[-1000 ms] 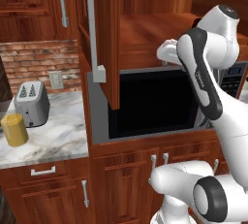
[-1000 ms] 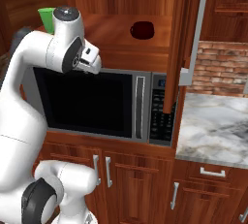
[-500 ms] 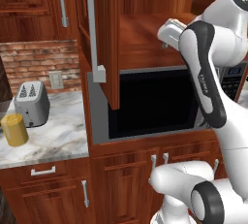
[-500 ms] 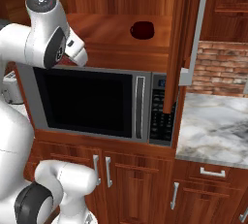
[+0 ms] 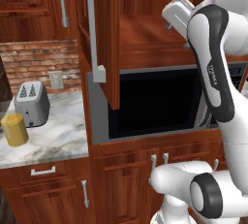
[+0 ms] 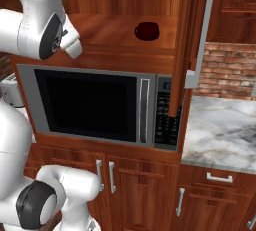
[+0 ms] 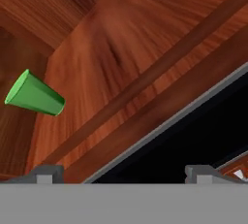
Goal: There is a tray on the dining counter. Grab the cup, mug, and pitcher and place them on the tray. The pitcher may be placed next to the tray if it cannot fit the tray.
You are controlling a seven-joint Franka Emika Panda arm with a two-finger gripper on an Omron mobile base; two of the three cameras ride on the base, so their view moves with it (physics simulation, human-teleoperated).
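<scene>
The green cup [image 7: 34, 95] stands on the wooden shelf [image 6: 110, 32] above the microwave, seen rolled at the hand view's left. My gripper [image 7: 121, 173] is open with nothing between its fingers, short of the cup and off to its side. The maroon mug [image 6: 146, 30] sits on the same shelf, further right, beside the open cabinet door. The yellow-orange pitcher [image 5: 14, 129] stands on the marble counter [image 5: 58, 136] left of the microwave, next to the toaster. My hand [image 5: 177, 13] hovers at the shelf's front edge. The tray and the dining counter are out of view.
A grey toaster [image 5: 31, 103] stands behind the pitcher. The open cabinet door [image 5: 104, 39] juts out left of the shelf opening. The microwave [image 6: 100, 107] sits directly under the shelf, with wooden drawers and doors below it.
The arm has risen and swung its hand up to shelf height. In the right base view the arm now covers the green cup. The base has not moved.
</scene>
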